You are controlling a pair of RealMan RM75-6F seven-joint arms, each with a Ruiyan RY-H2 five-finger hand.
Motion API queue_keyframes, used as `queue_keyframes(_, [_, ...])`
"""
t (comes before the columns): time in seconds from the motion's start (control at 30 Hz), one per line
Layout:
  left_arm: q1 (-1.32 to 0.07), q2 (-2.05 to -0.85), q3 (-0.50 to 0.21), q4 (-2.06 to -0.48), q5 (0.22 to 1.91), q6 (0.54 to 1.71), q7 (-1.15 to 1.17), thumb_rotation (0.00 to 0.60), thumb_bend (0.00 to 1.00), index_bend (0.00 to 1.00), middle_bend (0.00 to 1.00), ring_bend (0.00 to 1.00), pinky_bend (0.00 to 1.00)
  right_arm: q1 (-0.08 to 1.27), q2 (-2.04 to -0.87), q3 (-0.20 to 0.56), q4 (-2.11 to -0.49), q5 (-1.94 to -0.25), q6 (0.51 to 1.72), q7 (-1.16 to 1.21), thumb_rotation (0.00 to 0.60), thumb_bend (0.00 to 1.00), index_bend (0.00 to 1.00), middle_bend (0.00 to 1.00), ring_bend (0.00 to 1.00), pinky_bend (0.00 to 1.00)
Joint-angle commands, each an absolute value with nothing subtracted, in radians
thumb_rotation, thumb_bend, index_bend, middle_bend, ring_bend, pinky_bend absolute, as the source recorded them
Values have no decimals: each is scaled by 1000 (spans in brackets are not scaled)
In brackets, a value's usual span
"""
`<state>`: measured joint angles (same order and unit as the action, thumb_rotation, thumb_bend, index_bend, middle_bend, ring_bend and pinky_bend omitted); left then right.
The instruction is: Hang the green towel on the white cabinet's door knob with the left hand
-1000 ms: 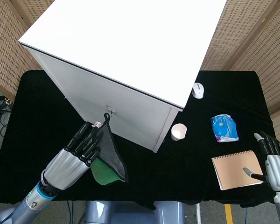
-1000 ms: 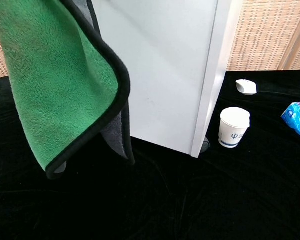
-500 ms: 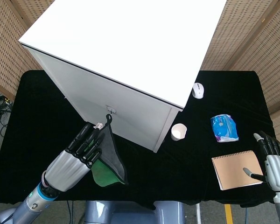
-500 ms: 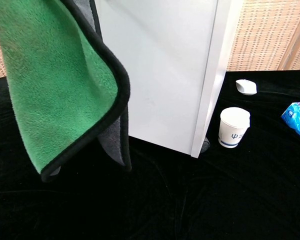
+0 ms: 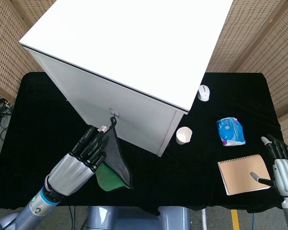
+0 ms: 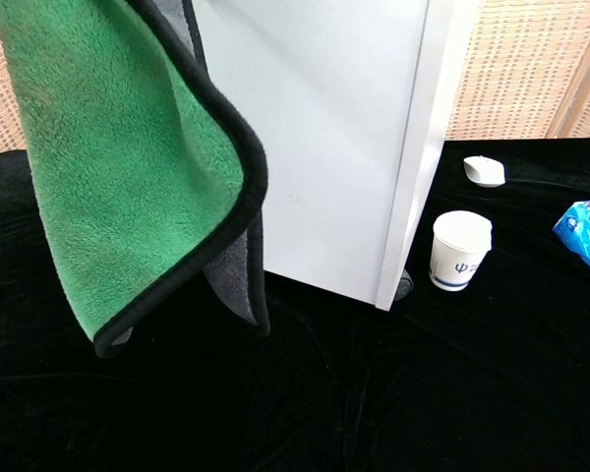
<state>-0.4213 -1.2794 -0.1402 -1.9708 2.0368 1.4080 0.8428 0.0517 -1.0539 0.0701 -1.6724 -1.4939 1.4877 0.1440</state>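
Left robot hand (image 5: 86, 152) is holding the towel (image 5: 111, 165) up in front of the cabinet (image 5: 129, 62), fingers (image 5: 97, 141) pinching its top edge; the towel's black loop is reaching to the knob (image 5: 114, 114) on the cabinet door, whether it is hooked on cannot be told. The towel is hanging folded below the hand, grey side out in the head view, green side filling the left of the chest view (image 6: 118, 167) with a black border, its lower tip hanging just above the counter (image 6: 374, 393). Right robot hand (image 5: 279, 164) is held in the air far right of the cabinet, fingers spread, one fingertip over the notebook (image 5: 244, 173). A cup (image 5: 184, 135) is standing just beside the cabinet's front right corner, also seen in the chest view (image 6: 460, 250). A mouse (image 5: 203, 92) is lying right of the cabinet, behind the cup. A blue packet (image 5: 230, 131) is lying further right of the cabinet, between mouse and notebook.
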Motion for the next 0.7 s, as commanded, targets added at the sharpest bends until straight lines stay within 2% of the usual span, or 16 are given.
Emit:
queue_keyframes(0.03, [-418,-1280,-141,-1966,2037,1408,840,600,709,793,247,117,78,52,-1054,70,-1672,-1493,1486,144,600,66,0,0,0,0])
queue_keyframes(0.27, [-409,-1285,-129,-1945,2040,1400,828,600,708,791,247,117,77,53,-1054,70,-1672,-1493,1485,143,600,66,0,0,0,0])
queue_keyframes(0.33, [-404,-1285,-118,-1932,2032,1384,830,600,675,760,236,116,73,52,-1054,71,-1672,-1492,1486,144,600,66,0,0,0,0])
queue_keyframes(0.4, [-397,-1278,-110,-1928,2014,1365,841,600,496,587,166,80,39,52,-1054,71,-1672,-1492,1486,144,600,66,0,0,0,0])
queue_keyframes(0.47, [-389,-1263,-103,-1939,1976,1330,866,600,183,205,37,13,1,52,-1055,71,-1672,-1493,1486,142,600,66,0,0,0,0])
queue_keyframes(0.5, [-389,-1259,-104,-1949,1963,1320,871,600,93,75,5,0,0,53,-1055,70,-1672,-1493,1485,141,600,66,0,0,0,0])
queue_keyframes(0.57, [-388,-1259,-106,-1953,1959,1318,868,600,45,11,0,0,0,53,-1055,70,-1672,-1492,1485,139,600,67,0,0,0,0])
queue_keyframes(0.7, [-386,-1262,-107,-1948,1967,1328,860,600,27,0,0,0,0,53,-1056,71,-1672,-1491,1485,138,600,66,0,0,0,0])
